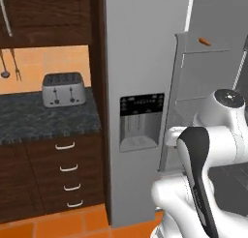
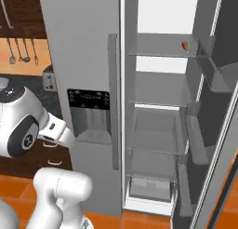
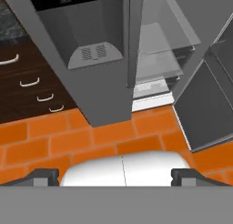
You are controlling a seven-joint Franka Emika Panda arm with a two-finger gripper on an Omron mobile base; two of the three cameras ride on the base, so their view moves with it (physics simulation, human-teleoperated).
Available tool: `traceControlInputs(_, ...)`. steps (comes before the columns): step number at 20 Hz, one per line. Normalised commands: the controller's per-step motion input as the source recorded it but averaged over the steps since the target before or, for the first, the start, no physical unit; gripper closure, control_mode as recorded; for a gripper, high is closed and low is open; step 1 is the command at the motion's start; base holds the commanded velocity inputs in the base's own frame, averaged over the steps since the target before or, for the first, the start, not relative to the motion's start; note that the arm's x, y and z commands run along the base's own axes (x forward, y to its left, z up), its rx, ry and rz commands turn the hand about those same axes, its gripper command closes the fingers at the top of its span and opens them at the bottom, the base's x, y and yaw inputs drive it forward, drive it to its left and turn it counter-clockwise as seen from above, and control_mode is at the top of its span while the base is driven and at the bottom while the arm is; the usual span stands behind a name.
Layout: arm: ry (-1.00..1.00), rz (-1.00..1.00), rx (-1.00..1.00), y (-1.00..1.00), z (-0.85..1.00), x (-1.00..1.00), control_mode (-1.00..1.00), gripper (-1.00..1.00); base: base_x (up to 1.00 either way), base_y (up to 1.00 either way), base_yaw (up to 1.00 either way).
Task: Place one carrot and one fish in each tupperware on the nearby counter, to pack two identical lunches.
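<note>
Left base view: the dark marbled table (image 1: 46,118) fills the left middle of the frame, over dark wood drawers (image 1: 65,171) with curved silver handles. A silver toaster (image 1: 63,89) stands on it toward the back. To its right rises the grey fridge (image 1: 140,63) with its dispenser panel (image 1: 141,121) at centre. At the upper right, a small orange carrot (image 1: 205,41) lies on a high fridge shelf. The white arm (image 1: 203,184) fills the lower right.

Right base view: the fridge door stands open at the right of the frame, showing grey shelves (image 2: 158,102) stacked down the centre. The carrot (image 2: 185,45) sits at the right end of the top shelf, in the upper right. The dispenser panel (image 2: 89,112) is left of centre, and the arm (image 2: 28,125) occupies the lower left.

Hand view: the jaws (image 3: 116,176) are spread wide with nothing between them, their dark fingertips (image 3: 42,175) at the bottom corners, above the orange tiled floor (image 3: 68,141). The drawers (image 3: 27,86) show at the left, the open fridge interior at upper right.
</note>
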Motion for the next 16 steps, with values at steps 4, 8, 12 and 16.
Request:
traceControlInputs(4, 0.00, 0.00, 0.00, 0.00, 0.00, 0.00, 1.00, -1.00, 0.04, -0.99, -0.02)
traceControlInputs(8, 0.00, 0.00, 0.00, 0.00, 0.00, 0.00, 1.00, -1.00, 0.13, -0.74, -0.08)
traceControlInputs(12, 0.00, 0.00, 0.00, 0.00, 0.00, 0.00, 1.00, -1.00, 0.38, -0.31, -0.05)
traceControlInputs(16, 0.00, 0.00, 0.00, 0.00, 0.00, 0.00, 1.00, -1.00, 0.58, 0.02, -0.02)
